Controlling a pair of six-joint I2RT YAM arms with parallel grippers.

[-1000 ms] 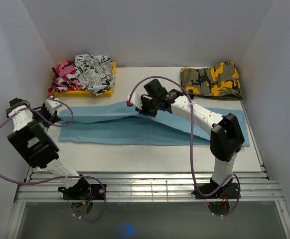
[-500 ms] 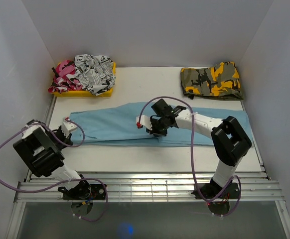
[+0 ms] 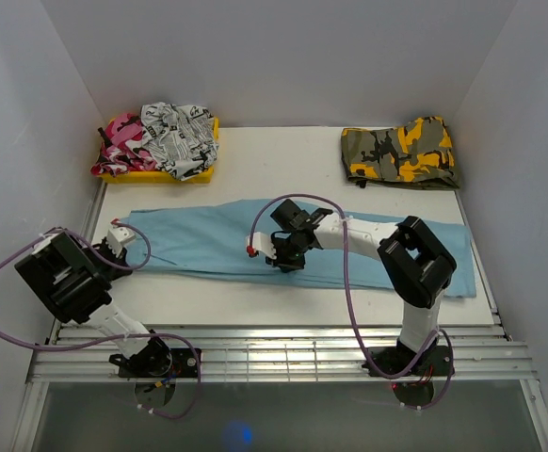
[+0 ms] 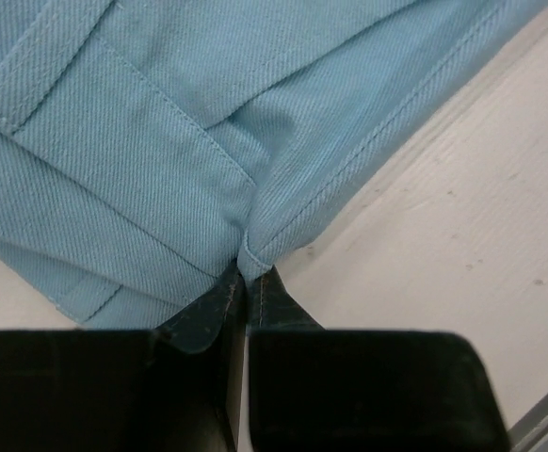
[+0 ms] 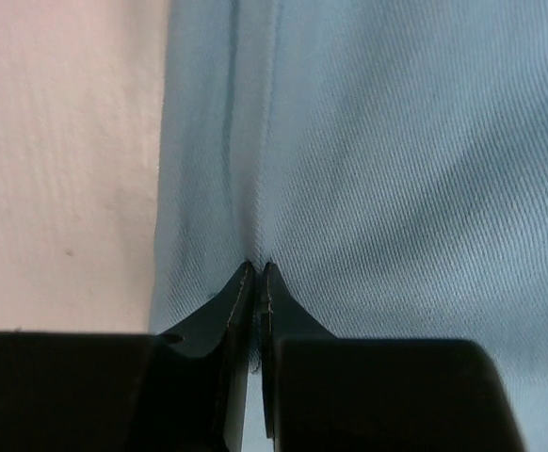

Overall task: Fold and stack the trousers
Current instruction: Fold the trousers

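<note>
The light-blue trousers (image 3: 217, 240) lie folded lengthwise across the table, from the left edge to the right edge. My left gripper (image 3: 116, 247) is shut on a hemmed corner of the trousers (image 4: 208, 141) at their left end, low on the table; the cloth corner is pinched between its fingertips (image 4: 249, 279). My right gripper (image 3: 279, 259) is shut on a pinch of the trousers (image 5: 396, 169) near their front edge at mid-length; its fingertips (image 5: 256, 270) press together on the cloth.
A yellow tray (image 3: 194, 169) with crumpled pink and black-and-white clothes stands at the back left. Folded camouflage trousers (image 3: 401, 151) lie at the back right. The table's front rail (image 3: 274, 353) runs under the arm bases.
Both grippers have drawn the far long edge of the trousers toward the front, folding the cloth over itself. The left gripper has come down to the table at the left end.
</note>
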